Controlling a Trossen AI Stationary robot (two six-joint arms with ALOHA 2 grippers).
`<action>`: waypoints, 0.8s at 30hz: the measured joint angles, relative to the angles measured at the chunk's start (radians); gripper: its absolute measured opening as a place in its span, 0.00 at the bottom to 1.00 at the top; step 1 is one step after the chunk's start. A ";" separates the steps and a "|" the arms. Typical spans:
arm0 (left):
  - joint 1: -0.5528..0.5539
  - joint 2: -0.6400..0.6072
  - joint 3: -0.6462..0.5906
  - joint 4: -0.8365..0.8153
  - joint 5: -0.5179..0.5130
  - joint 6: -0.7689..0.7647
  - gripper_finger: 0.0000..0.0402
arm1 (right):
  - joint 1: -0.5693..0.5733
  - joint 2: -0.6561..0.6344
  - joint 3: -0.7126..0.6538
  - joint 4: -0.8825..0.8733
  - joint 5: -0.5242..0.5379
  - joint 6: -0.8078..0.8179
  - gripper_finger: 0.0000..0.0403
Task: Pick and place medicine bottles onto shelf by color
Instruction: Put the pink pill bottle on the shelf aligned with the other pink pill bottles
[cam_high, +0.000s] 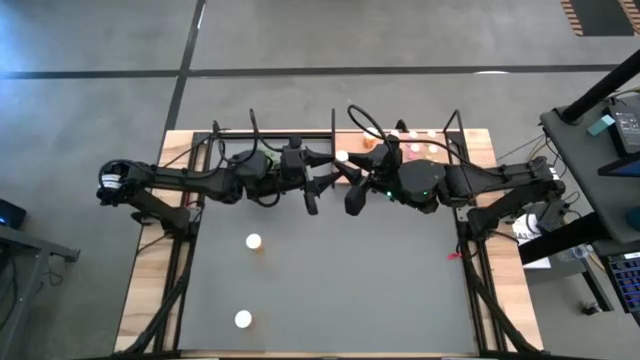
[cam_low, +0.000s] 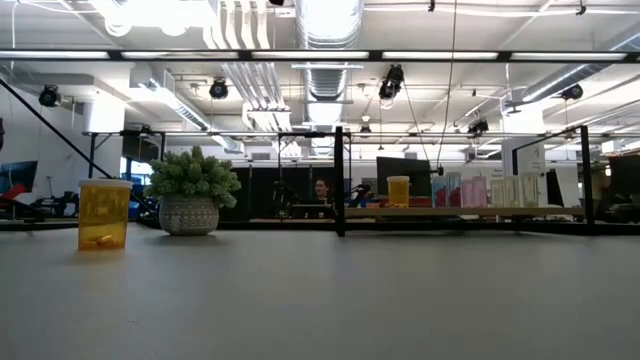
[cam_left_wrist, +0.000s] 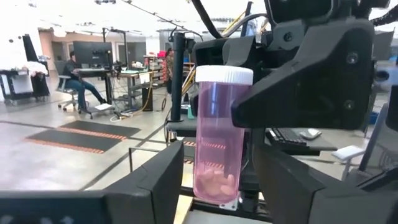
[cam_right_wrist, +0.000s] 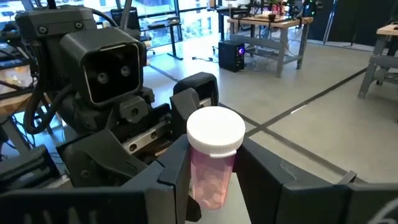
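From above, both arms meet over the shelf (cam_high: 470, 150), the pink bottle (cam_high: 342, 158) between them; two white-capped bottles (cam_high: 254, 241) stand on the table (cam_high: 350, 270). The low view shows neither gripper. In the left wrist view, the left gripper (cam_left_wrist: 211, 180) flanks it, grip unclear. The right gripper (cam_right_wrist: 211, 168) pinches it.

left gripper (cam_high: 318, 190), right gripper (cam_high: 352, 186), tips meeting at the back of the table
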 joint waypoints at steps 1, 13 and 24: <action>0.000 0.000 0.000 0.000 0.000 0.014 0.42 | 0.000 0.001 0.000 0.000 0.000 0.001 0.26; 0.000 0.000 0.000 0.001 0.001 0.017 0.25 | 0.000 0.001 0.000 0.030 0.000 0.001 0.26; 0.000 0.000 -0.001 0.000 0.001 0.017 0.23 | 0.000 0.002 0.000 0.027 -0.001 0.000 0.26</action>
